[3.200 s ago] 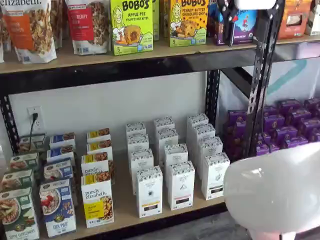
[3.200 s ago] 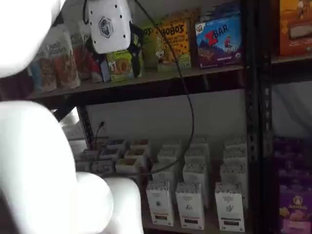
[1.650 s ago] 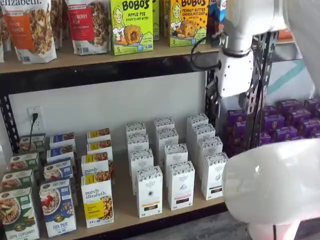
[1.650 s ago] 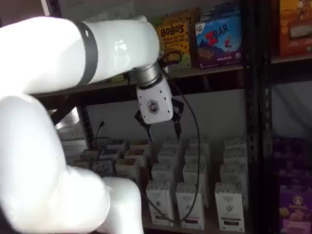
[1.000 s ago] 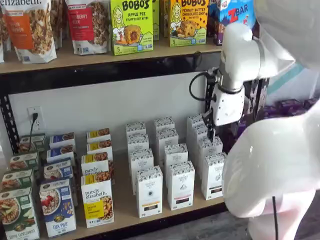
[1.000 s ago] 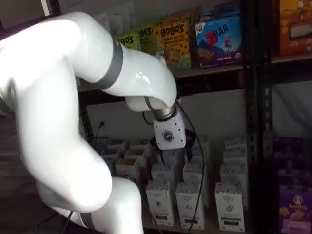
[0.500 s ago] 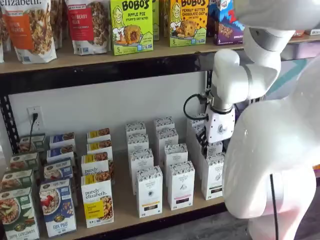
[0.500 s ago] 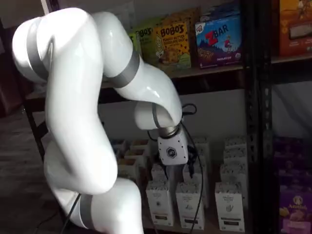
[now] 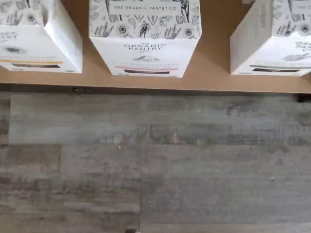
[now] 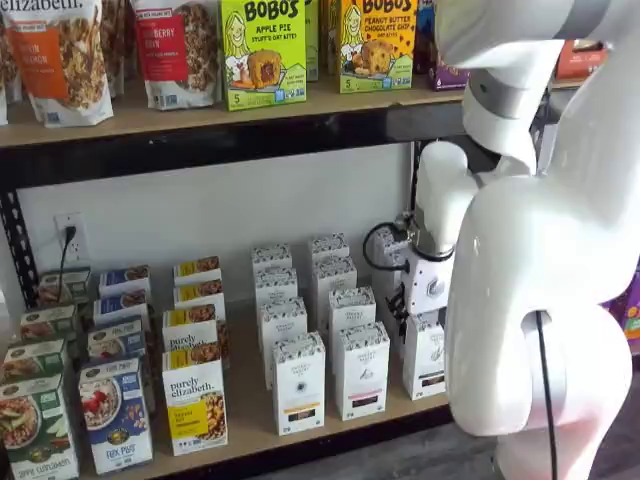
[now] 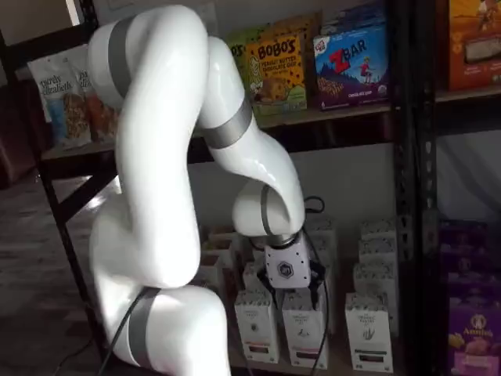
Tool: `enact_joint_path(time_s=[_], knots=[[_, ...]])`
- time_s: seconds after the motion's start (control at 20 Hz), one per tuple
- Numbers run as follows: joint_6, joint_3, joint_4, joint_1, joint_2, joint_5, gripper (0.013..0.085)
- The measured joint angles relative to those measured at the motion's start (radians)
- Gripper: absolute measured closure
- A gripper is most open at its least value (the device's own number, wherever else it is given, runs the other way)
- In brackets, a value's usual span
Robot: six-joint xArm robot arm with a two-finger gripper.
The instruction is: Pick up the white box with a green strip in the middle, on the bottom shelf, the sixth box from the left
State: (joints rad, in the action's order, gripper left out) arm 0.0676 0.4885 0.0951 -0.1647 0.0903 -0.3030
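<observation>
End effector (image 11: 291, 296) hangs just above the front-row white box (image 11: 307, 330).

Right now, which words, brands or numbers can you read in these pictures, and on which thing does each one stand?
"THE ORGANIC PANTRY CO": top and front of the white box, wrist view.
"BOBO'S APPLE PIE", "5": green box.
"BOBO'S PEANUT BUTTER CHOCOLATE CHIP": yellow box.
"ZBAR": blue box.
"purely elizabeth": white-and-yellow box, and granola bag in part.
"FLAX PLUS" (uncertain): blue cereal box.
Small print elsewhere: too blurred.
</observation>
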Motion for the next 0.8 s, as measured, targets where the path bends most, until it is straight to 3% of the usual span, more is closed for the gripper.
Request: enact_joint_path(time_s=[0.2, 0.4, 0.5, 0.6, 0.8], knots=[[0.073, 0.059, -0.070, -0.005, 0.100, 0.049, 0.0130], [0.109, 0.157, -0.088, -0.024, 0.209, 0.044, 0.0130], [0.113, 0.205, -0.080, -0.036, 0.257, 0.041, 0.0130], [0.083, 0.256, -0.034, -0.051, 0.303, 0.031, 0.0130], [0.126, 0.364, -0.054, -0.075, 0.399, 0.026, 0.0130]])
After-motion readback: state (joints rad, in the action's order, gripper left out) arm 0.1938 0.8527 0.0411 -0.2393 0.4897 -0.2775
